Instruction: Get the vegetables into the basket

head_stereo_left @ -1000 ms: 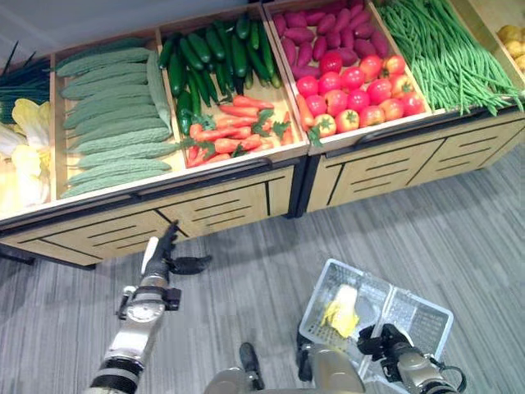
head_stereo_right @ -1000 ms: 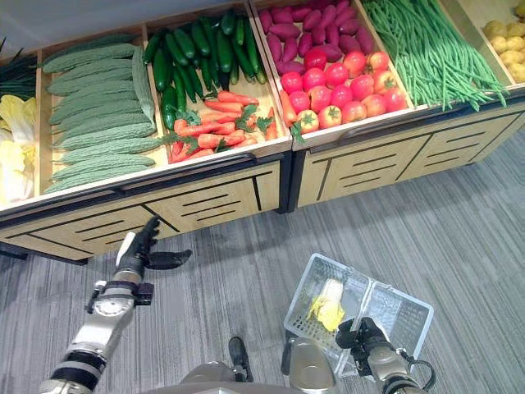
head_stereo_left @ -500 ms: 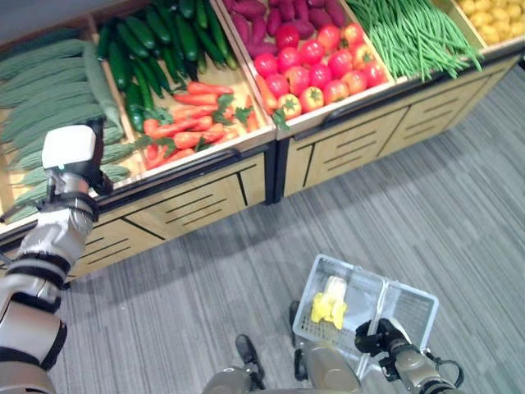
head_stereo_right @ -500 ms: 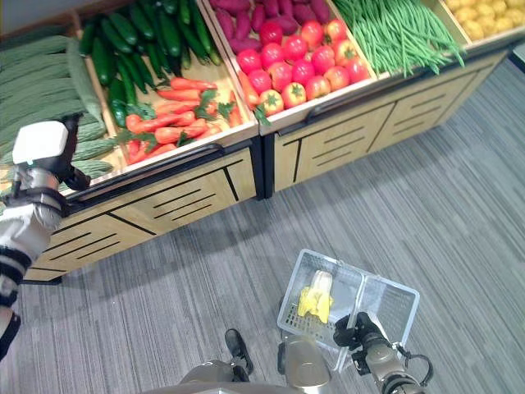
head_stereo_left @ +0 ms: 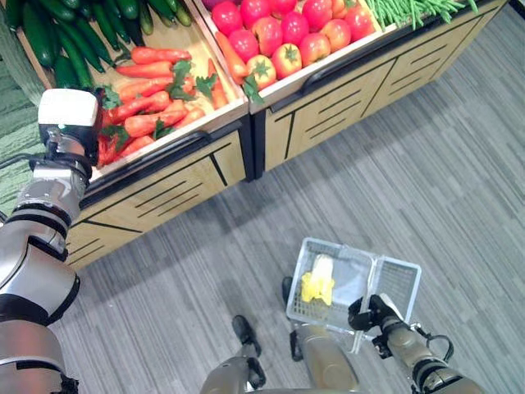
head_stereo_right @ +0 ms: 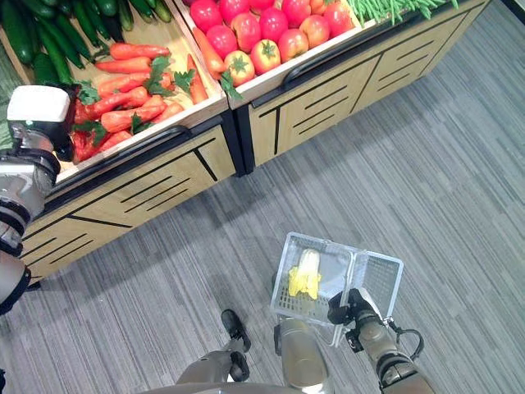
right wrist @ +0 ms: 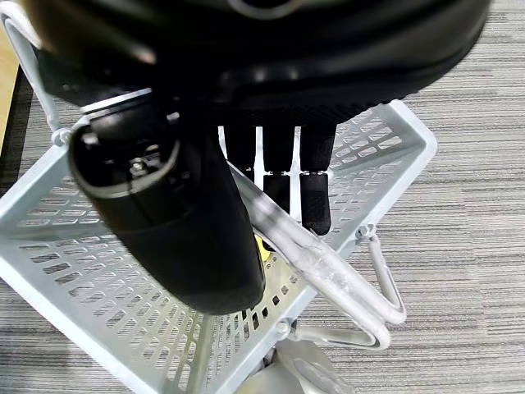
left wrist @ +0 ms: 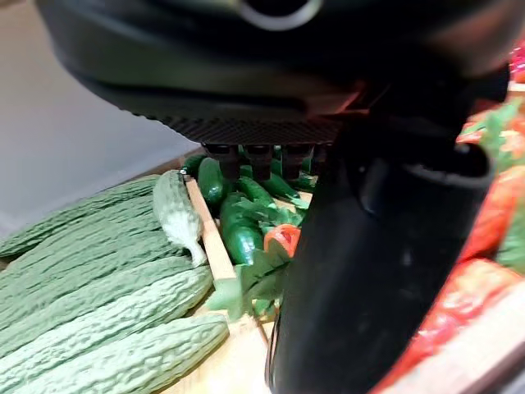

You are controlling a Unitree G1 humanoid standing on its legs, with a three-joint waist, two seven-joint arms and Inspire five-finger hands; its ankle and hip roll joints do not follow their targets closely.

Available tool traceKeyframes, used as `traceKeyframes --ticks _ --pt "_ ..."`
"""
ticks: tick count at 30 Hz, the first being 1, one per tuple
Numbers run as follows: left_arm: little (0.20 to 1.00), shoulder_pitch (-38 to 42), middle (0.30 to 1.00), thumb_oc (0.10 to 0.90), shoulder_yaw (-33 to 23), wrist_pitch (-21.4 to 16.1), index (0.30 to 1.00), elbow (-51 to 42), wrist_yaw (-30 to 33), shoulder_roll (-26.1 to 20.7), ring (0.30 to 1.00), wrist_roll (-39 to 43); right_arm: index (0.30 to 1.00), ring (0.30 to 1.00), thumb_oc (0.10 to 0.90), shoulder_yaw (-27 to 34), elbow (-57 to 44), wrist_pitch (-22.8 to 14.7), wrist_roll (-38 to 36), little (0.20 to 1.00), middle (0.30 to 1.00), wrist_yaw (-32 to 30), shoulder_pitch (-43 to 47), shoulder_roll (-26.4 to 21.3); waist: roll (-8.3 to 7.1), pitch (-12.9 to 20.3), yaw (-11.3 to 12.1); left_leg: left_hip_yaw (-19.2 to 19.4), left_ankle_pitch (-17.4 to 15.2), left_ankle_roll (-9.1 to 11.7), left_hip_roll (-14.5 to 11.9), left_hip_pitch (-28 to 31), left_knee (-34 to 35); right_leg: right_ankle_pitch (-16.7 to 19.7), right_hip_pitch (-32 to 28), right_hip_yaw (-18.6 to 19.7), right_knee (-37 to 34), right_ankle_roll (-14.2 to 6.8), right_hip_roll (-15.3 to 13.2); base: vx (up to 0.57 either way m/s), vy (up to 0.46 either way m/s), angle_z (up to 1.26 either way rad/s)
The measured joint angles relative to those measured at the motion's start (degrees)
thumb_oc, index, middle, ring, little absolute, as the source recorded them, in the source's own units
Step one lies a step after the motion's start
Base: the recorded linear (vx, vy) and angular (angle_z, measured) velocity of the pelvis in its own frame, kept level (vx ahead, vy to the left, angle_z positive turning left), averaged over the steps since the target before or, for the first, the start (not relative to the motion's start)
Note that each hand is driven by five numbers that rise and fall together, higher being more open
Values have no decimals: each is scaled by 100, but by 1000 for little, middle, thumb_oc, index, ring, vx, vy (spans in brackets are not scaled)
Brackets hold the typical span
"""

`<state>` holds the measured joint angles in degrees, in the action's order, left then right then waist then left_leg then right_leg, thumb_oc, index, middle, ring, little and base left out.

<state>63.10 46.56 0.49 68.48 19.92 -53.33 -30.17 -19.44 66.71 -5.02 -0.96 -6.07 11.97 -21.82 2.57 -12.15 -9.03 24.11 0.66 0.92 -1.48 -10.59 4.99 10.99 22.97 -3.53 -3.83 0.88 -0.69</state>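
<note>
Our right hand (head_stereo_left: 367, 314) curled round basket (head_stereo_left: 398, 280) handle, yellow-white veg (head_stereo_left: 318, 279) already inside. Left hand (left wrist: 385, 246) reaching over carrots (head_stereo_left: 141, 98), well away from basket; fingers fully open.

The left arm (head_stereo_left: 37, 238) is built of rounded silver-grey shells with black bands at the joints, ending in a white boxy block at the wrist. The right hand (head_stereo_left: 367, 313) is dark, on a grey forearm.
</note>
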Motion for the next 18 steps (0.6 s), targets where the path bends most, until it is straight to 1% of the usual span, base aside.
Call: traceKeyframes --ticks 3,5,8,15,16,17,18 --pt "1000 143 1000 900 8 -18 1000 -28 16 -8 1000 12 300 300 400 -53 -69 -12 -8 300 300 -11 45 -33 -2 -5 31 15 0 0 6 -92 1 26 102 28 0 2 1 42 5 -5" --pt "1000 219 1000 900 9 7 1000 77 12 -10 1000 30 300 300 400 -126 -127 -27 -7 300 300 -19 127 -55 -2 -109 18 17 0 0 12 -119 0 43 141 50 0 -1 1 33 4 -5" --pt "1000 222 1000 900 10 3 1000 128 0 -10 1000 95 300 300 400 -126 -219 -35 -9 300 300 -38 138 -84 -1 -131 21 28 0 0 17 -246 0 72 281 78 0 6 3 30 8 -4" --pt "1000 224 1000 900 -4 9 1000 75 9 -10 1000 279 300 300 400 -148 -259 -39 -8 300 300 -35 181 -87 -11 -164 27 39 0 0 35 -243 0 73 311 186 -2 7 3 15 1 -7" --pt "962 223 962 873 -8 9 962 69 23 -11 962 389 300 300 400 -149 -259 -43 -8 300 300 -35 181 -87 -14 -169 32 40 0 0 41 -243 0 73 315 196 -4 7 0 8 0 -4" --pt "484 224 484 531 -16 8 484 61 32 -17 484 481 300 300 400 -149 -260 -50 -8 300 300 -36 183 -86 -27 -179 36 39 0 0 45 -240 0 73 316 205 -4 7 -3 6 -3 -3" --pt "300 224 300 400 -22 7 300 56 41 -17 300 514 300 300 400 -156 -260 -54 -8 300 300 -35 183 -87 -31 -183 35 40 0 0 48 -239 0 73 318 208 -4 6 -3 0 0 0"
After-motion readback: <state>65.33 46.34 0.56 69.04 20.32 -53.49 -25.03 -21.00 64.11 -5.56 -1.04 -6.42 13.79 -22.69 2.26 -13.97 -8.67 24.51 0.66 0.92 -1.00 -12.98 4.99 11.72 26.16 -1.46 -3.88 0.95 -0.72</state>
